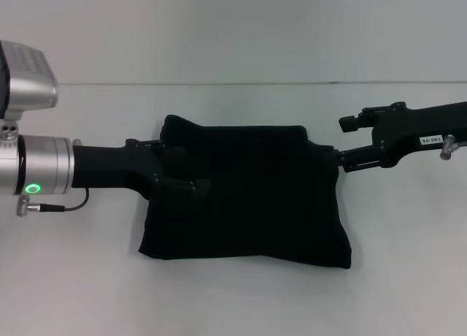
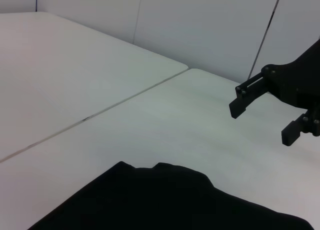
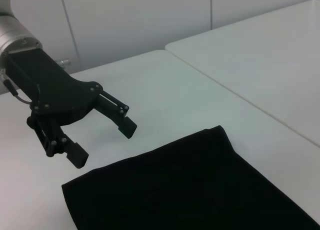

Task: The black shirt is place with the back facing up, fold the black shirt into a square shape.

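Observation:
The black shirt lies folded into a rough rectangle on the white table; no lettering shows. My left gripper reaches in from the left, over the shirt's left edge. In the right wrist view the left gripper is open, empty and above the shirt near its corner. My right gripper is at the shirt's right edge. In the left wrist view the right gripper is open and empty, above the table beyond the shirt.
A seam between two white tabletops runs behind the shirt. It also shows in the right wrist view. White wall panels stand behind the table. Bare table lies in front of the shirt and on both sides.

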Motion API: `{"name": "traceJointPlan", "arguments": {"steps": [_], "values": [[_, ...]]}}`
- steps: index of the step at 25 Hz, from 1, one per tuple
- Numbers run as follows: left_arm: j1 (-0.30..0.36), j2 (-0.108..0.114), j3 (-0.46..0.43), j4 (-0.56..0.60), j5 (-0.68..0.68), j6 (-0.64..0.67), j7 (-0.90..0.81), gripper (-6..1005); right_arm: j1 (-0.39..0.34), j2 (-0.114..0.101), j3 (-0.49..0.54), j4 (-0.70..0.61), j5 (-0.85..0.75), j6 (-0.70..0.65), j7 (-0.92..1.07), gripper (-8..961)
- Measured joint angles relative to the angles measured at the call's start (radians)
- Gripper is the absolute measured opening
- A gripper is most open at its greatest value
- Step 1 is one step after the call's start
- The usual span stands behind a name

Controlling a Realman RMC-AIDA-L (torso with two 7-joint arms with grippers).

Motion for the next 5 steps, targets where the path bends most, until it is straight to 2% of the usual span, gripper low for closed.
{"name": "traceJointPlan", "arguments": {"steps": [5], "values": [[0.008, -0.005, 0.0, 0.0, 0.0, -0.02, -0.001, 933, -0.006, 0.005, 0.0, 0.003, -0.002, 0.017, 0.001, 868]]}}
